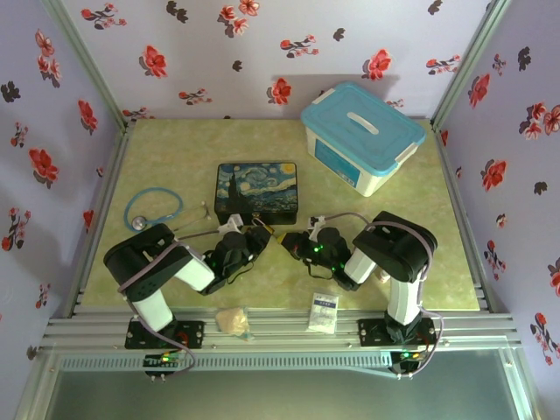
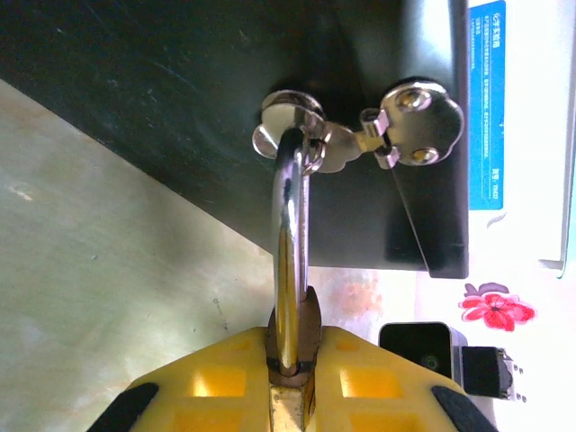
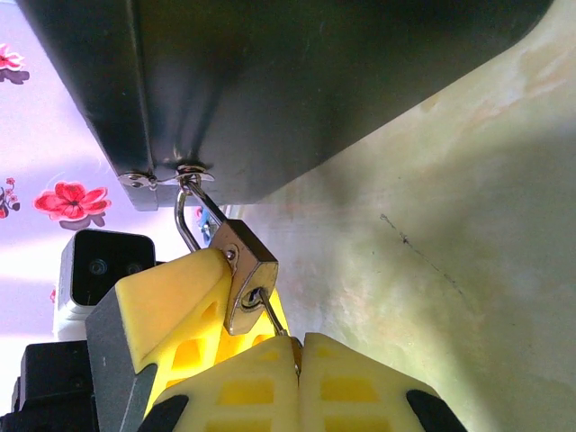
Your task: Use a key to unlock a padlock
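Note:
The small brass padlock [image 3: 247, 274] hangs by its silver shackle [image 2: 288, 234] from the clasp [image 2: 360, 135] on the front of the painted tin box [image 1: 256, 192]. My left gripper [image 2: 290, 382] is shut on the padlock body, whose brass top [image 2: 311, 328] pokes out between the yellow fingers [image 2: 216, 378]. The thin dark key [image 3: 275, 317] sits with its tip in the keyhole on the padlock's underside. My right gripper [image 3: 300, 360] is shut on the key's head. In the top view the two grippers meet at the padlock [image 1: 275, 234] in front of the tin.
A white box with a blue lid [image 1: 363, 136] stands at the back right. A stethoscope [image 1: 153, 210] lies left of the tin. A white packet [image 1: 323, 311] and a crumpled beige lump [image 1: 232, 319] lie at the table's near edge.

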Motion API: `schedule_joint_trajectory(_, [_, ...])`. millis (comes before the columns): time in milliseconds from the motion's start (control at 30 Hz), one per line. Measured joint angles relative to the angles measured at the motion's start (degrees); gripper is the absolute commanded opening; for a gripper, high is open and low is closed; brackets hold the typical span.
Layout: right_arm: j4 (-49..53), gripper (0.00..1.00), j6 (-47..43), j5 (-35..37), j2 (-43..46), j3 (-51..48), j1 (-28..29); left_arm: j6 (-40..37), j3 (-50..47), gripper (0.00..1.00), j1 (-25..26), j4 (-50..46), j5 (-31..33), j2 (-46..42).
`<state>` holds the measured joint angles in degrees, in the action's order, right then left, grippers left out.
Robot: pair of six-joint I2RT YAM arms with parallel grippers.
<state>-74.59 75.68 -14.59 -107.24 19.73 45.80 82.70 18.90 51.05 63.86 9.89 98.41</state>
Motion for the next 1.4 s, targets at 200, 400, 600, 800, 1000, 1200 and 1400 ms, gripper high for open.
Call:
schedule_joint_trajectory(200, [-1.05,0.0,-0.04,0.02,0.42,-1.09,0.11,-0.02,0.0,0.0,0.33,0.02,0.04,0.02])
schedule_joint_trajectory(400, [-1.03,0.0,-0.04,-0.07,0.33,-0.46,0.22,0.44,0.02,0.0,0.33,1.29,0.15,0.68])
schedule_joint_trajectory(600, [-0.83,0.0,-0.33,-0.07,0.28,0.0,0.22,1.29,0.02,0.0,0.33,1.62,0.63,0.63])
schedule_joint_trajectory(800, [-0.81,0.0,-0.44,-1.9,0.28,0.17,-1.22,2.19,0.07,0.0,0.44,1.01,0.68,-0.07])
schedule_joint_trajectory(1000, [-0.79,0.0,-0.44,-7.65,0.48,0.57,-4.76,2.93,0.07,0.0,0.55,0.83,0.46,-1.11])
schedule_joint_trajectory(1200, [-1.05,0.0,-0.09,-12.48,0.5,1.4,-6.93,2.91,0.07,0.0,0.57,0.66,0.61,-2.64])
schedule_joint_trajectory(1400, [-0.85,0.0,0.04,-10.95,0.68,1.44,-6.01,2.91,0.07,0.0,0.59,0.55,0.94,-2.64])
